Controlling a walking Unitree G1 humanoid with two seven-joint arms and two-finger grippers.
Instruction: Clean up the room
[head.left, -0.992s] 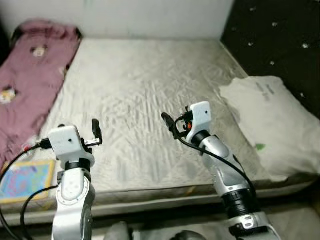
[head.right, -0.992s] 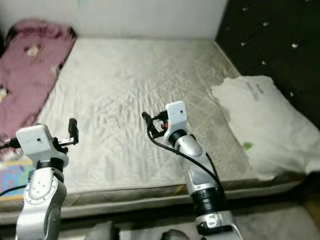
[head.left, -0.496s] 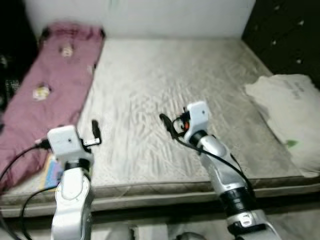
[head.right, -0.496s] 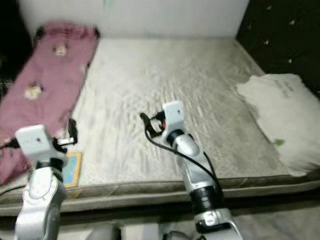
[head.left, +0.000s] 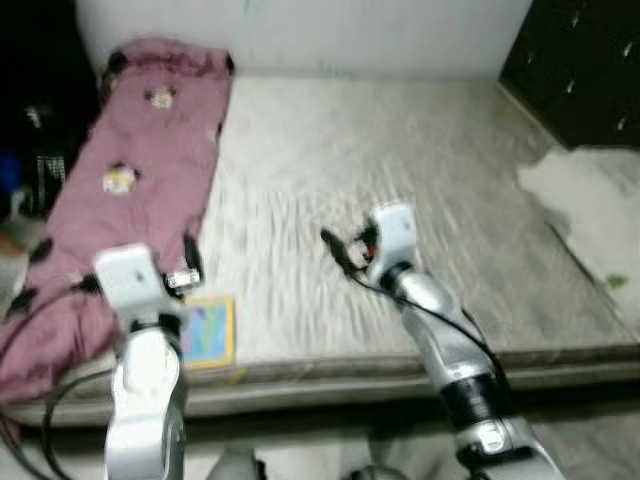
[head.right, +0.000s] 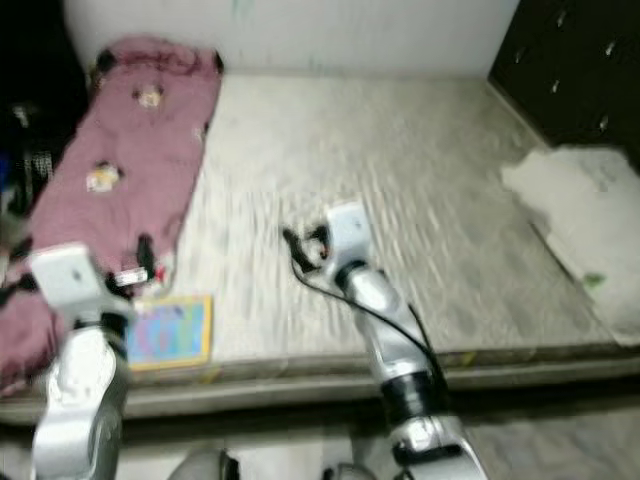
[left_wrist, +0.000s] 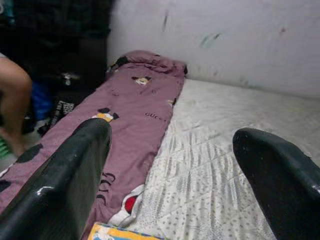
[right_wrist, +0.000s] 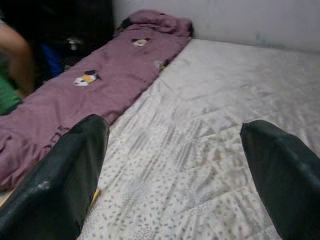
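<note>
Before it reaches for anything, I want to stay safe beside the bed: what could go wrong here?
1. A person's leg is close beside the purple blanket; a swing by the open left gripper might hit it.
2. The colourful book lies at the mattress edge and could get knocked off.
3. The head views are blurred, so aim may be poor.

A mattress (head.left: 400, 170) lies before the robot, its far edge against the wall (head.left: 330, 30). Along its left side stretches a blanket (head.left: 130, 190) — a book (head.left: 207, 331) sits at the near edge just beside it. A pillow (head.left: 590, 195) rests at the right — a headboard (head.left: 585, 70) behind it.
</note>
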